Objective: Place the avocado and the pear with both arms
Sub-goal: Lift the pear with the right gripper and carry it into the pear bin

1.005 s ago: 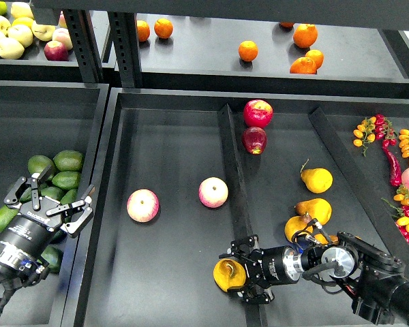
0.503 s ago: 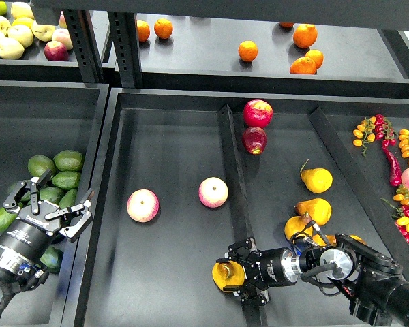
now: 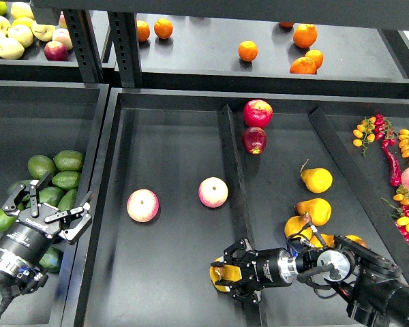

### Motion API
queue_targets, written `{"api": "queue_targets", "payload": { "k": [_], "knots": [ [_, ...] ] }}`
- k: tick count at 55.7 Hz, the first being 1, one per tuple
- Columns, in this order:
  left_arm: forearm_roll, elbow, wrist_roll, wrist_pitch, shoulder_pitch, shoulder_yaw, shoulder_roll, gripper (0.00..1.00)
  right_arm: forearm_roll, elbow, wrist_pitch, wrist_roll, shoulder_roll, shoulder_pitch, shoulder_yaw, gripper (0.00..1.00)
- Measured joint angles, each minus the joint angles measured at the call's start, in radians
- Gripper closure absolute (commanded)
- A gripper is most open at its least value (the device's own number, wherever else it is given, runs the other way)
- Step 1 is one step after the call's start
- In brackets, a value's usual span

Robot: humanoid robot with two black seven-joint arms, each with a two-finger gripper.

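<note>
Head view: your right gripper (image 3: 226, 275) sits low at the bottom centre, arm coming in from the right edge, jaws clenched around the pear (image 3: 219, 276), which shows as an orange-yellow lump between the fingers, right at the near end of the black divider (image 3: 233, 163) between the two tray compartments. Can't tell if the pear touches the tray floor. At least four more yellow pears (image 3: 316, 180) lie in the right compartment, two of them just beside your right arm. Your left gripper (image 3: 46, 211) is at lower left over the pile of avocados (image 3: 67, 160) in the left bin (image 3: 88, 204), jaws released and spread wide, nothing between them. The dark avocado (image 3: 52, 259) lies at the near end of that pile, partly hidden under your left wrist, not gripped. Two pink-yellow apples (image 3: 143, 205) rest apart on the left compartment floor, both well clear of your grippers. Two red apples (image 3: 258, 113) sit at the far end by the divider. Oranges (image 3: 247, 50) are scattered on the upper shelf, pale apples (image 3: 10, 34) at top left, chillies and small tomatoes (image 3: 395, 157) at far right.
</note>
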Motion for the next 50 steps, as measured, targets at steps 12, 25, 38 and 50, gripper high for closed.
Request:
{"api": "queue_targets", "payload": {
  "k": [12, 25, 38, 50],
  "knots": [
    [0.0, -0.005, 0.0, 0.0, 0.009, 0.004, 0.0, 0.01, 0.039, 0.186, -0.025, 0.0, -0.075, 0.0, 0.119, 0.78],
    [0.0, -0.023, 0.0, 0.0, 0.039, 0.01, 0.0, 0.01, 0.086, 0.273, -0.033, 0.0, -0.271, -0.02, 0.155, 0.77],
    [0.0, -0.032, 0.0, 0.0, 0.059, 0.01, 0.0, 0.01, 0.078, 0.249, 0.0, 0.0, -0.387, -0.115, 0.161, 0.76],
    [0.0, -0.032, 0.0, 0.0, 0.067, 0.01, 0.0, 0.01, 0.058, 0.14, 0.001, 0.0, -0.383, -0.146, 0.172, 0.76]
  ]
}}
